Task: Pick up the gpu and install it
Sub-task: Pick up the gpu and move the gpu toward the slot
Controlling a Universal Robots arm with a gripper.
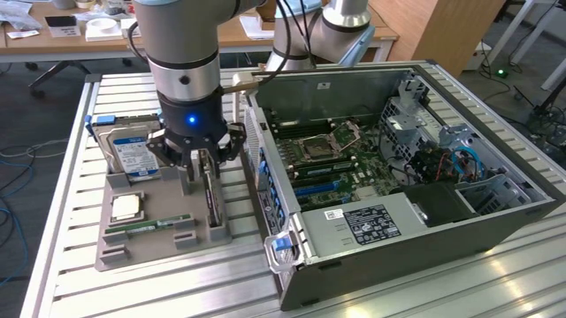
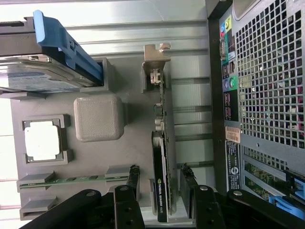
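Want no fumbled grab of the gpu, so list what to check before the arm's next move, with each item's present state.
1. Gripper open: ok.
2. gpu between the fingers, one on each side: ok.
3. gpu standing on edge in its holder on the tray: ok.
4. Fingers closed on the gpu: not ok, gaps show on both sides.
5. Computer case open on its side, motherboard exposed: ok.
6. Motherboard clear where the gpu goes: ok.
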